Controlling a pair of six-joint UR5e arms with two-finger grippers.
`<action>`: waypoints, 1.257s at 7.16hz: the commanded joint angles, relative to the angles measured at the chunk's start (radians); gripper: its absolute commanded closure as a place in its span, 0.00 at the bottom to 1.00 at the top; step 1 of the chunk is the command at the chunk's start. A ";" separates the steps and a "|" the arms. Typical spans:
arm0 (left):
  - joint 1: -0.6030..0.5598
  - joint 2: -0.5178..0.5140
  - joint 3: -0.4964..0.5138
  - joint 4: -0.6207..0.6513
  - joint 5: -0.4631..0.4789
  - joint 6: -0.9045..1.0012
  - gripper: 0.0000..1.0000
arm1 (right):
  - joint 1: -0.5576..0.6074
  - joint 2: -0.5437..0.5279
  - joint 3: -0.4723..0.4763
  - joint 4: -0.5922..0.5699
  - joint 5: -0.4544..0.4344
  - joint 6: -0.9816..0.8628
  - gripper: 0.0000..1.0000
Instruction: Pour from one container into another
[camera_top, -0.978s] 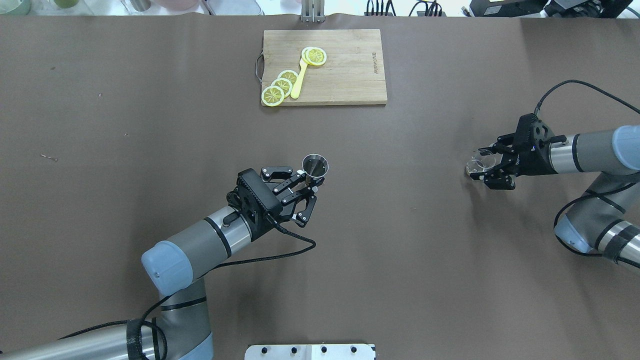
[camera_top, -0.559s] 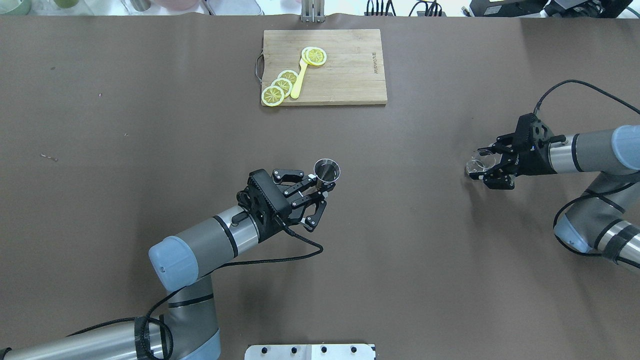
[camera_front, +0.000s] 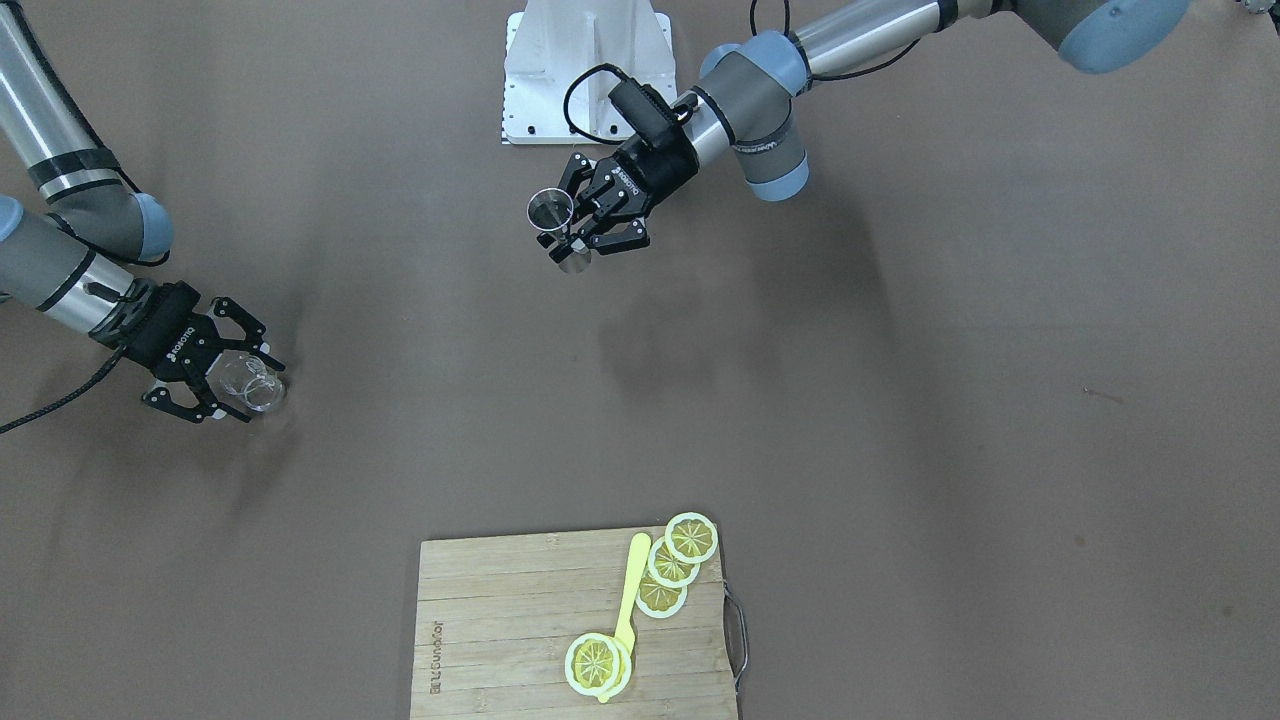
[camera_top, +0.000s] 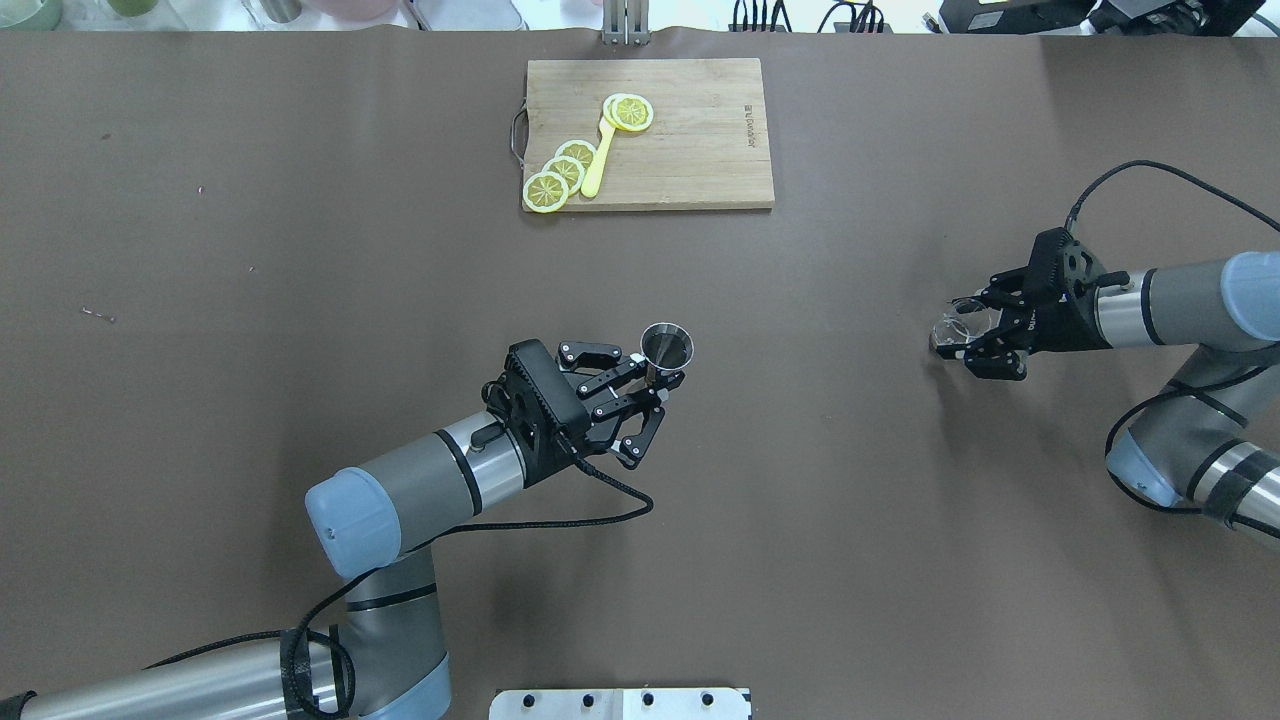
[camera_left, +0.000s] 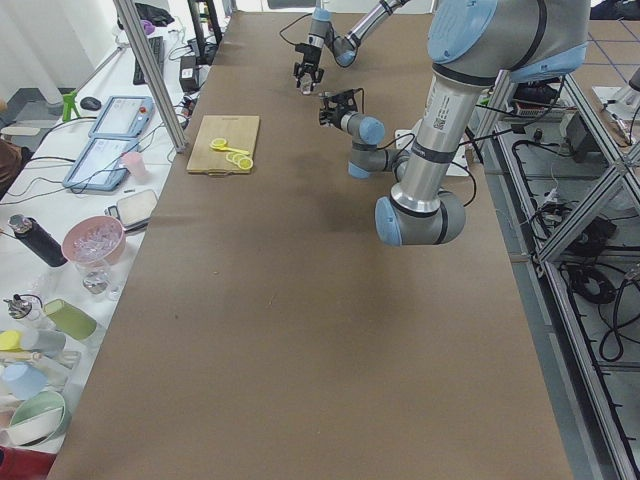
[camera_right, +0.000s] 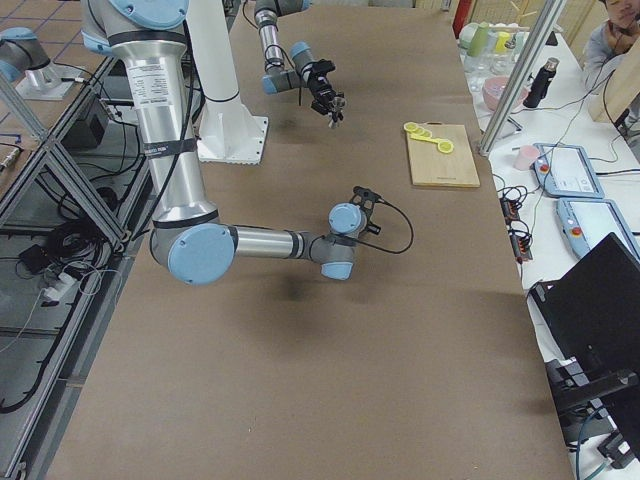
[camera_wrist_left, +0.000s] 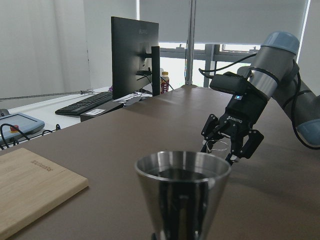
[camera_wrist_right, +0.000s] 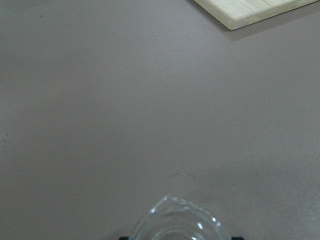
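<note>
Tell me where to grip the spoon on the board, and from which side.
Grip the spoon by its handle tip, coming straight down with fingers across it. It lies flat on the board; one lemon slice covers the bowl and others crowd the mid-handle, so the tip is likely freest.

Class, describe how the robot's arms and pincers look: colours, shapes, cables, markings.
The left arm and right arm are silver tubes with black bands and pale blue joint caps. The left pincer and right pincer are black, two-fingered, with white lettering. A black cable trails from each wrist.
</note>
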 joint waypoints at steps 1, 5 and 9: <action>-0.006 -0.007 0.010 -0.003 -0.003 -0.001 1.00 | -0.005 0.000 -0.001 0.000 -0.002 0.000 0.27; -0.020 -0.006 0.010 -0.006 -0.003 -0.003 1.00 | -0.006 0.000 -0.001 0.000 -0.004 0.000 0.38; -0.029 -0.003 0.022 -0.017 -0.006 -0.018 1.00 | -0.006 0.000 0.000 0.000 -0.002 0.000 0.66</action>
